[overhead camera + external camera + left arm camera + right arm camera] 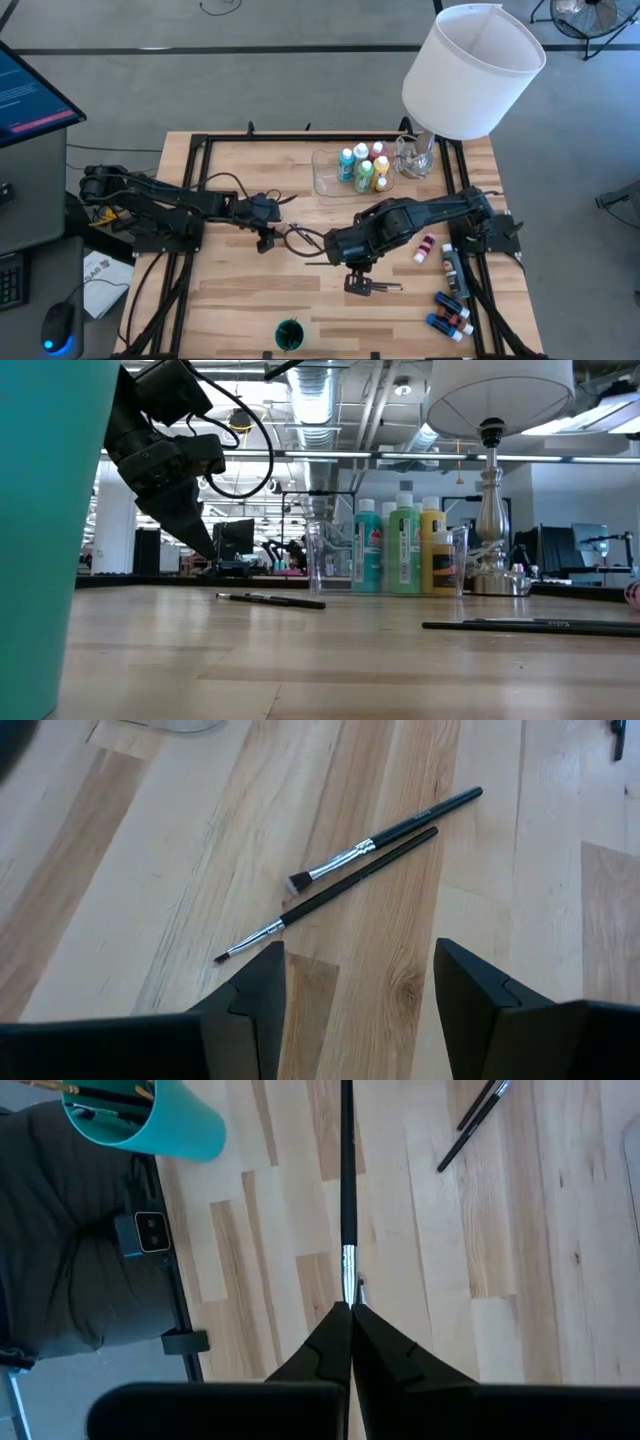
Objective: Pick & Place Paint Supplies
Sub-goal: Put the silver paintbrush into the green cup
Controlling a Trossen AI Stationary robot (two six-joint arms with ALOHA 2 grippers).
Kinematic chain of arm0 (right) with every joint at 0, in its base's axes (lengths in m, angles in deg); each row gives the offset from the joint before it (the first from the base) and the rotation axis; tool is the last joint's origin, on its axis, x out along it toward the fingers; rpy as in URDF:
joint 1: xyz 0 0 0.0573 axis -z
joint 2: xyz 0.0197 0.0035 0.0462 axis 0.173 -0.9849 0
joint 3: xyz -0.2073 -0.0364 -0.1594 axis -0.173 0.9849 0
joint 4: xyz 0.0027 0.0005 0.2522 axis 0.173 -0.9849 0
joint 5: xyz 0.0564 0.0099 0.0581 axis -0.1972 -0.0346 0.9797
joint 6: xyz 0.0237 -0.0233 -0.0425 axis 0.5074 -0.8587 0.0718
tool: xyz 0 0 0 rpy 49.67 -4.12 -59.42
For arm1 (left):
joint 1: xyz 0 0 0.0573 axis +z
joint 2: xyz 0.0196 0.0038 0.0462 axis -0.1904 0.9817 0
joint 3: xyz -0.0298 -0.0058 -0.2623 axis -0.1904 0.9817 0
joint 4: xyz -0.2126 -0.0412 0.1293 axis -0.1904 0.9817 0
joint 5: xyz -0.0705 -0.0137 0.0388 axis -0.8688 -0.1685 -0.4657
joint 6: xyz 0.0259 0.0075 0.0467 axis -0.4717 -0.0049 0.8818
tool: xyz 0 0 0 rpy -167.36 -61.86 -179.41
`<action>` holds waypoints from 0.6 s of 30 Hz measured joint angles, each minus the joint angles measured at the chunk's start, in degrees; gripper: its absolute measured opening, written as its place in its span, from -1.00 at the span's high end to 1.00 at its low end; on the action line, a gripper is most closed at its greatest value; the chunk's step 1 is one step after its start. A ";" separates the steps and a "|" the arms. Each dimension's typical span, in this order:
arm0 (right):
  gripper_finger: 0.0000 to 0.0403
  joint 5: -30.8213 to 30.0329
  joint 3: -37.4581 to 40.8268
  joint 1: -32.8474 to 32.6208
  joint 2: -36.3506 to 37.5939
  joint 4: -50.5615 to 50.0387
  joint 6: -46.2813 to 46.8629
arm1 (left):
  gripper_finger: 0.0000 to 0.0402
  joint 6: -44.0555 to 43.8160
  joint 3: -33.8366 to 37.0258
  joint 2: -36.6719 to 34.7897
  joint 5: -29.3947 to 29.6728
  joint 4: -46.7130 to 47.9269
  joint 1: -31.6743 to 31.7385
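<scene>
Two thin dark-handled brushes (355,860) lie side by side flat on the boards, left of the table's middle (312,250). My left gripper (360,960) hovers open just above and short of them (265,243), touching nothing. My right gripper (350,1308) is higher up near the table's middle (357,283), shut on a third brush (347,1170). Another brush (530,626) lies on the table near the front. Several white-capped paint bottles (362,168) stand in the clear tray (325,178) at the back. My right gripper pinches the brush at its metal ferrule end (347,1280) between the two fingertips, which come from above, slanting down. The fingers point down across the brush, and its dark handle (347,1140) runs straight out past the tips toward the table's left side. It looks lifted clear of the boards.
A teal cup (289,335) holding brushes stands at the near edge. A big white lampshade (470,65) on a silver metal base (415,155) is at the back right. Small paint bottles (450,310) and a pink one (425,248) lie along the right side.
</scene>
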 joint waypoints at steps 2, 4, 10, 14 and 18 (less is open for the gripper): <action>1.00 -0.01 0.00 0.00 0.00 0.00 -0.02 | 0.24 0.00 0.00 0.00 0.02 -0.07 0.00; 1.00 -0.01 0.00 0.00 0.00 0.00 -0.02 | 0.24 0.00 0.00 0.00 0.02 -0.13 0.00; 1.00 -0.22 0.00 -0.07 0.00 0.00 -0.02 | 0.24 1.34 0.00 0.00 0.75 -0.48 0.00; 1.00 -0.36 0.00 -0.07 0.00 0.00 -0.04 | 0.24 2.95 0.00 0.01 2.60 -0.77 0.00; 1.00 -0.36 0.00 -0.07 0.00 0.00 -0.04 | 0.24 4.00 0.00 0.02 2.68 -4.01 -0.25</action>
